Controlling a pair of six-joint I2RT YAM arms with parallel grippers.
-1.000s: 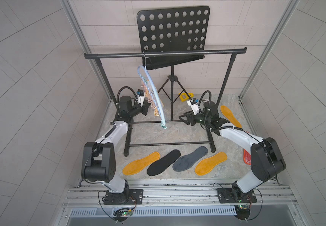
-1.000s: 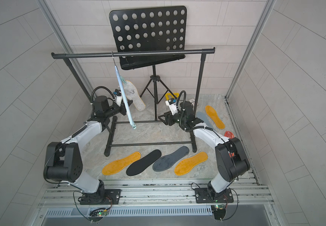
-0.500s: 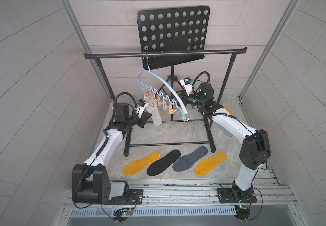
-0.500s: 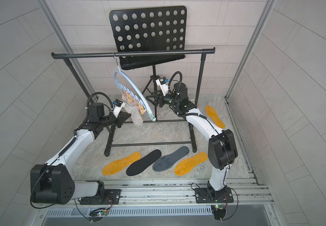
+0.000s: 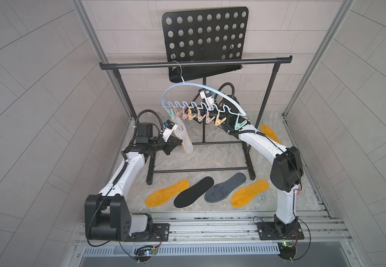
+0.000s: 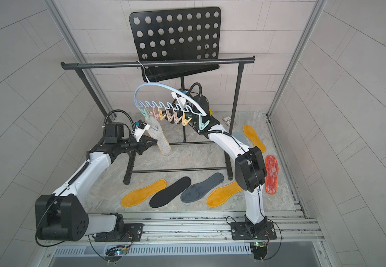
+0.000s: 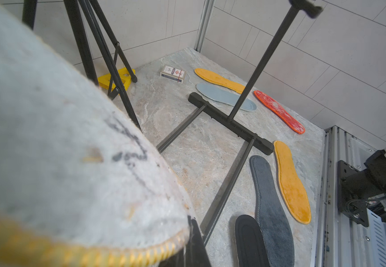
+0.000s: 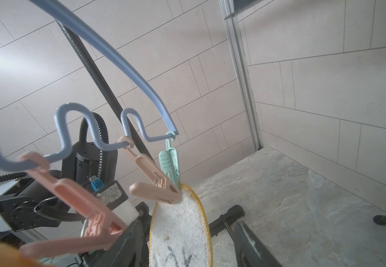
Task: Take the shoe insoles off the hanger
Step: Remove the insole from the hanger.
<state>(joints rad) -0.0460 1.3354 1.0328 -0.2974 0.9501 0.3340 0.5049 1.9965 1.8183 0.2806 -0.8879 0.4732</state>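
The hanger [image 5: 201, 87] hangs by its wire hook from the top bar of the black rack [image 5: 194, 64], in front of the music stand [image 5: 204, 39]. One hanging insole [image 5: 185, 138] is on it, white underside showing with yellow stitching round the edge. Its top is caught by the mint clip [image 8: 170, 166] at the end of the row and the peach clip [image 8: 155, 189] next to it.

The left end effector [image 5: 175, 143] is pressed together on the side edge of this insole, below the clips. The right end effector [image 8: 188, 222] reaches in from behind the hanger with its jaws spread, still short of the insole's upper part, not touching it.

Seven insoles lie flat on the bench [image 5: 210, 157]. Four are in a row at the front: the yellow insole [image 5: 167, 193], black insole [image 5: 193, 191], dark grey insole [image 5: 225, 187] and second yellow insole [image 5: 249, 193]. To the right lie a third yellow insole [image 6: 254, 138], a pale blue insole [image 7: 225, 97] and a red insole [image 6: 271, 177].
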